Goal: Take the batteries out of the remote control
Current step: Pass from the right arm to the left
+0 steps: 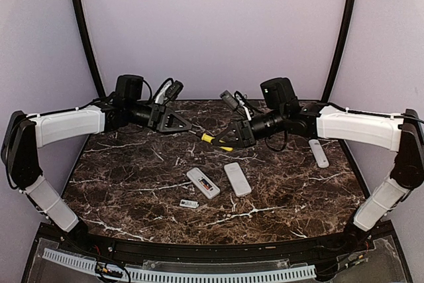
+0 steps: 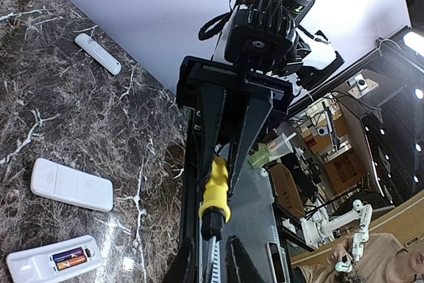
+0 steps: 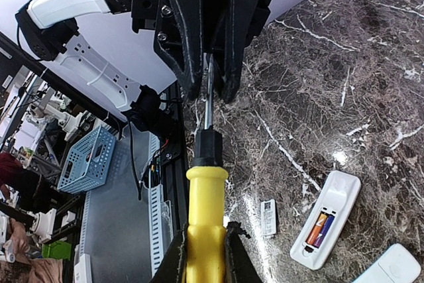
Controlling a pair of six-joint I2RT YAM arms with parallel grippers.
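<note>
Lower centre, top view: the batteries [image 1: 207, 185] are sitting in the opened remote [image 1: 197, 178]. Farther up, the right end effector [image 3: 204, 240] is pinching the screwdriver [image 3: 207, 190]. The left end effector [image 3: 212, 87] is flanking its shaft, though I cannot tell if it is gripping. This is seemingly a tool handover, with prying likely coming next.

Top external: high, behind the bases, over the whole table [image 1: 119, 183].
Left wrist: close, facing the right hand [image 2: 228, 160].
Right wrist: close, facing the left hand [image 3: 212, 94].
Shared: screwdriver [image 2: 215, 190], open remote [image 1: 203, 183].
</note>
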